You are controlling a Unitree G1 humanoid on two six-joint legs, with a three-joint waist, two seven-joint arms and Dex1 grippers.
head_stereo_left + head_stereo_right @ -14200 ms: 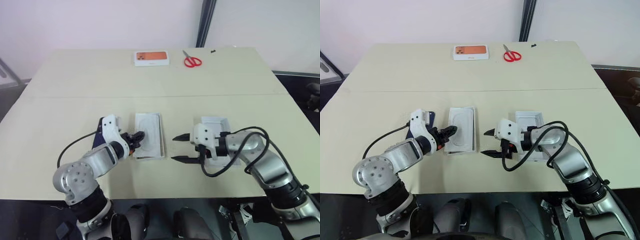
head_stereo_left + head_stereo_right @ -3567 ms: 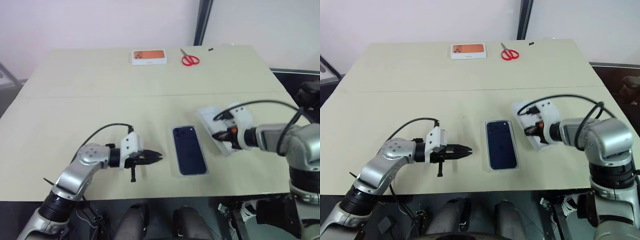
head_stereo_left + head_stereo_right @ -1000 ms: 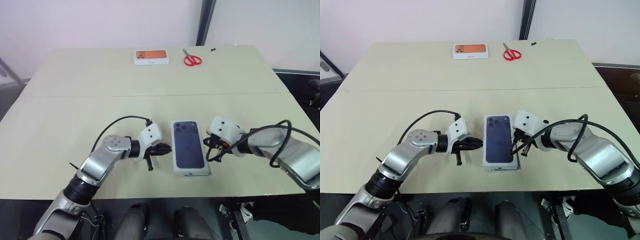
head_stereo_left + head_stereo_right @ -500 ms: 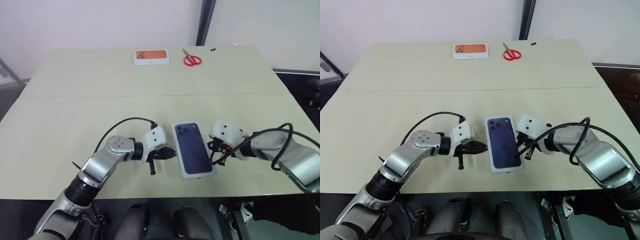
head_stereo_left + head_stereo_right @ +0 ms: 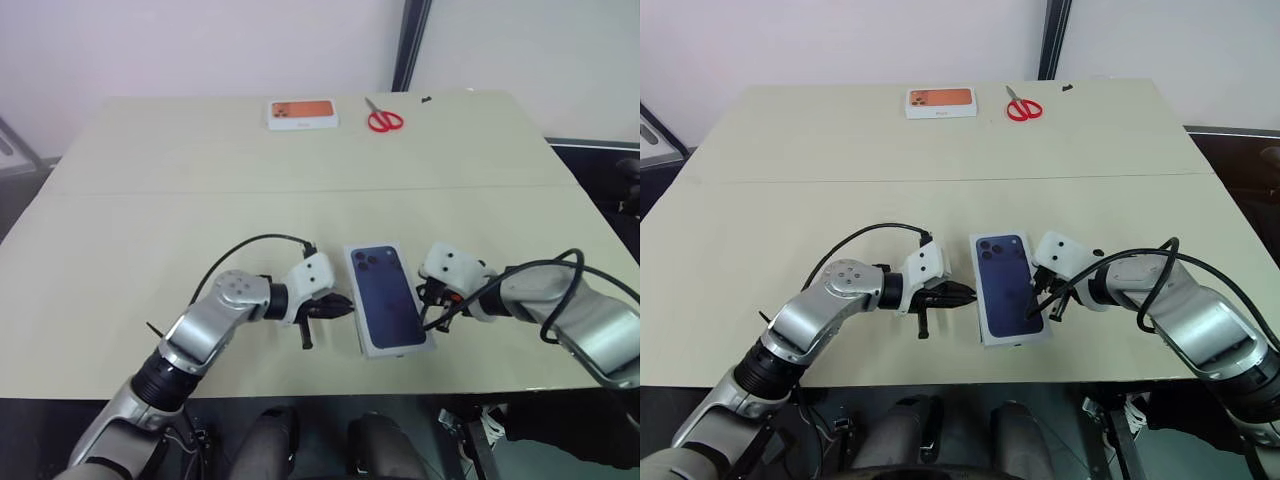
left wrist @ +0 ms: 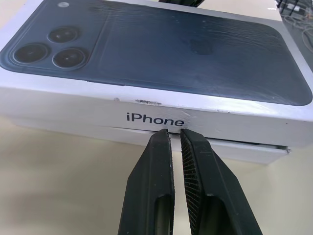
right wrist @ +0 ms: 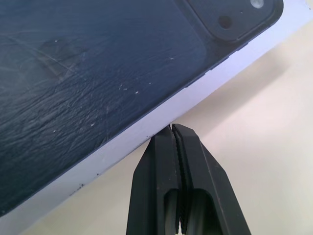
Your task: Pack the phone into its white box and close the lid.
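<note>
Not fully closed: lid (image 5: 387, 296) partly seated over white box (image 6: 234, 148), near front edge of table (image 5: 300, 190), slightly skewed. Phone hidden inside, not visible. Left pincer (image 6: 175, 136) pinched nearly shut on nothing, tips at lid's lettered side wall. Right pincer (image 7: 172, 128) shut tight, empty, tips at opposite long edge. Box's lower tray barely visible as thin strip under lid.

We see the lid (image 5: 387, 309) as white with a dark navy phone picture on top and black "iPhone" lettering on its side wall. The tabletop (image 5: 150, 220) is pale beige. Far back lie red-handled scissors (image 5: 383, 121) and a smaller white box (image 5: 302, 115) bearing an orange picture. Both grippers have black fingers (image 6: 157, 186).
</note>
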